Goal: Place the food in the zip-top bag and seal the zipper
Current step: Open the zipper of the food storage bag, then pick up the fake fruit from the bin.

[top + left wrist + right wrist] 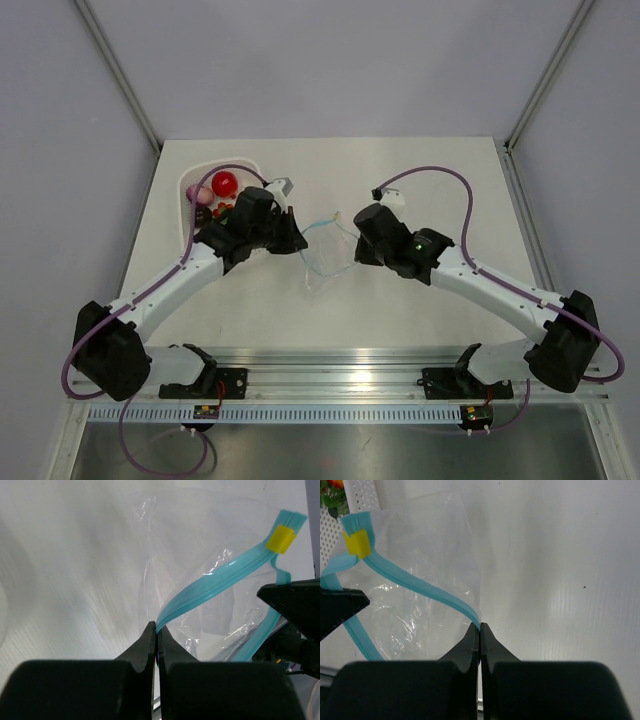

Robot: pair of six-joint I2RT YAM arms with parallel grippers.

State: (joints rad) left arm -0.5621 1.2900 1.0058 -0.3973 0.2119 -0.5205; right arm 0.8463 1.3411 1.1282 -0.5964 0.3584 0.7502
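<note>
Teal zipper (225, 575) lips pinched by left gripper (156, 630), right gripper (480, 628); zip-top bag (190, 545) mouth parted between.

Zip-top bag (200, 555): clear, colourless film with white glare streaks; zipper (225, 577) light blue-teal, carrying one yellow tab (281, 538). Food: red piece (224, 184), pink piece (198, 194), green leafy piece (332, 501); basket (362, 495) white, patterned with regular rows of small holes. Left gripper (156, 630) and right gripper (480, 627) black, arm links (165, 290) white, cables (436, 168) purple, one green light (416, 245) on the right arm, table (420, 310) plain white with faint fine ribbing, rail (330, 375) silver-grey, walls (320, 60) pale grey.
</note>
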